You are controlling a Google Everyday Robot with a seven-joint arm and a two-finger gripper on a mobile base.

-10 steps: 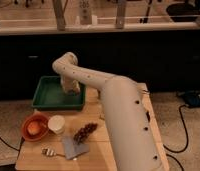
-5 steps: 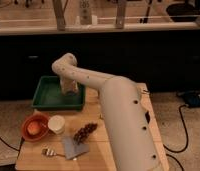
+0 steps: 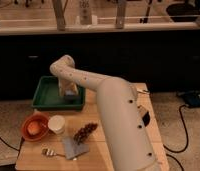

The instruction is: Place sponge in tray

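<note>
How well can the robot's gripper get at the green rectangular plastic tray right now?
Probably yes: the gripper hangs over the right part of the green rectangular plastic tray, with the sponge between them.

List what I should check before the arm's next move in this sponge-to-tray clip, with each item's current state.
1. Is the gripper over the tray? Yes, above its right half: ok.
2. Is the sponge within the tray's walls? A pale block shows at the gripper, inside the rim: ok.
3. Is the sponge resting on the tray floor? The arm hides the contact: cannot tell.
4. Is the tray sitting fully on the table? Yes, at the far left corner: ok.
5. Are the orange bowl and white cup apart from the tray? Yes, both stand nearer the camera: ok.
</note>
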